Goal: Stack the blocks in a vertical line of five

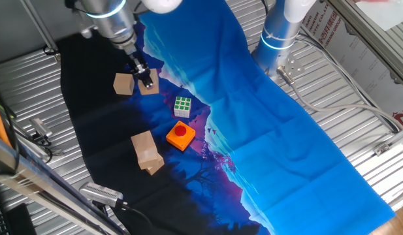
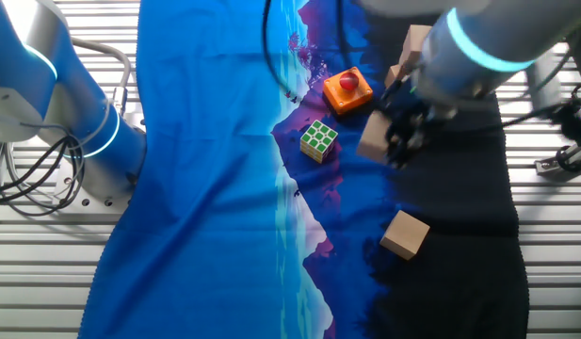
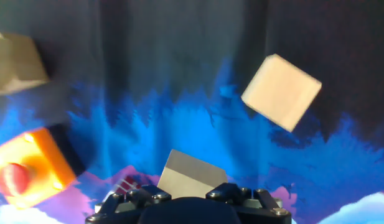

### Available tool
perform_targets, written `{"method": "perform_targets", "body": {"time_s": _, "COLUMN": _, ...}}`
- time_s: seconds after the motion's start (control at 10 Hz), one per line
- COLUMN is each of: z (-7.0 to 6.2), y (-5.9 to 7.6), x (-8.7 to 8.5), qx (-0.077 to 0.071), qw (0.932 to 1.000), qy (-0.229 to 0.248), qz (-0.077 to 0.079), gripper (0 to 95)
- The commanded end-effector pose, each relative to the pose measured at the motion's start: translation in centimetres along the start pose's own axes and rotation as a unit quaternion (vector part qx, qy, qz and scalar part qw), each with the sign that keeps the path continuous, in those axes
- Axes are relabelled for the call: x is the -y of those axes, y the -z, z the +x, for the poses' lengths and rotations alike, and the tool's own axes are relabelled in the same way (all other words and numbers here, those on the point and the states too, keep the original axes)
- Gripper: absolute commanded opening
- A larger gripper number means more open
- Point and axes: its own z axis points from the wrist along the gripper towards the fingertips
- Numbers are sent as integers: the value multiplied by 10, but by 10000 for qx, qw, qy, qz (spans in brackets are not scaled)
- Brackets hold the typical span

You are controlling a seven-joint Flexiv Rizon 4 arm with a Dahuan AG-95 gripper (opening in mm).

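Note:
My gripper (image 1: 146,81) is open above one light-tan wooden block (image 1: 151,87) at the back of the dark cloth. In the hand view the block (image 3: 190,174) sits tilted beyond the fingers (image 3: 224,194). A second loose block (image 1: 123,83) lies just left of it, also in the other fixed view (image 2: 405,234) and the hand view (image 3: 282,91). A short stack of blocks (image 1: 147,151) stands nearer the front, slightly uneven; it also shows in the hand view (image 3: 14,62). In the other fixed view the gripper (image 2: 395,141) hovers over its block (image 2: 373,137), and the arm partly hides the stack (image 2: 412,45).
A green-and-white puzzle cube (image 1: 182,106) and a flat orange block with a red button (image 1: 180,136) lie between the block below the gripper and the stack. A blue and dark cloth (image 1: 266,130) covers the ribbed metal table (image 1: 31,98). A second arm's base (image 1: 279,32) stands at the back.

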Motion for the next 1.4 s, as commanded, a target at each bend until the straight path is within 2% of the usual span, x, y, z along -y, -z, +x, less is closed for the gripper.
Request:
{"method": "perform_targets", "body": {"time_s": 0.1, "z": -12, "y": 23, "x": -23, "qx": -40, "qw": 9999, "qy": -148, "qz": -15, "gripper": 0}}
{"method": "perform_targets", "body": {"time_s": 0.3, "z": -17, "y": 37, "x": -45, "qx": -47, "qw": 9995, "qy": -316, "qz": -22, "gripper": 0}}
{"method": "perform_targets", "body": {"time_s": 0.5, "z": -24, "y": 42, "x": -59, "qx": -46, "qw": 9991, "qy": -426, "qz": -37, "gripper": 0}}
{"method": "perform_targets", "body": {"time_s": 1.0, "z": -50, "y": 61, "x": -106, "qx": -47, "qw": 9971, "qy": -757, "qz": -58, "gripper": 0}}
{"method": "perform_targets", "body": {"time_s": 1.2, "z": -56, "y": 62, "x": -119, "qx": -36, "qw": 9967, "qy": -805, "qz": -60, "gripper": 0}}
{"method": "perform_targets", "body": {"time_s": 1.4, "z": -62, "y": 56, "x": -137, "qx": -12, "qw": 9959, "qy": -905, "qz": -72, "gripper": 0}}
